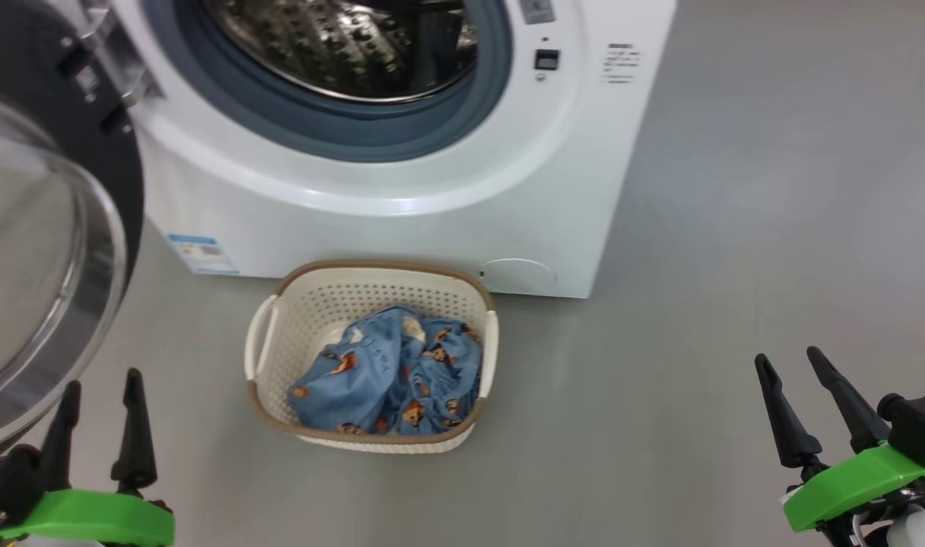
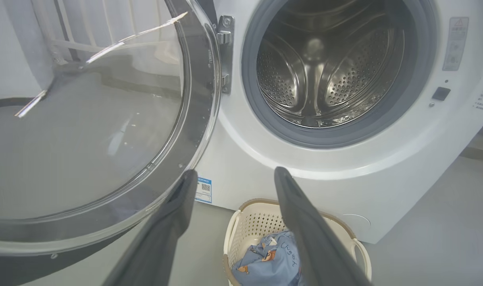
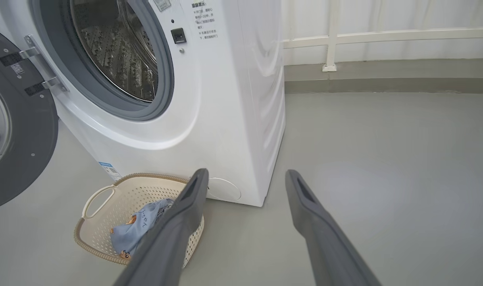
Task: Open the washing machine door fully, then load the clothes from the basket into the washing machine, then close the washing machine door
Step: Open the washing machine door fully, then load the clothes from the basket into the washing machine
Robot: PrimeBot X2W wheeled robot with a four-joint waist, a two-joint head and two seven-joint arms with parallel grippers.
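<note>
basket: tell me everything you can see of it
The basket is a small cream plastic tub, a rounded rectangle with perforated walls, a brown woven-look rim and white handles on two opposite sides. It stands upright on the grey floor, just in front of the washer and below its open drum; whether they touch is unclear. Crumpled blue clothes with bear prints lie inside.

- Floor (image 1: pixel 736 228): plain grey, smooth, with a faint sheen.
- Washer (image 1: pixel 432 228): white, stands straight on the floor.
- Basket (image 1: pixel 371 298): sits on the floor just in front of the washer's base, left of the washer's round flap; whether it touches the washer cannot be told.
</note>
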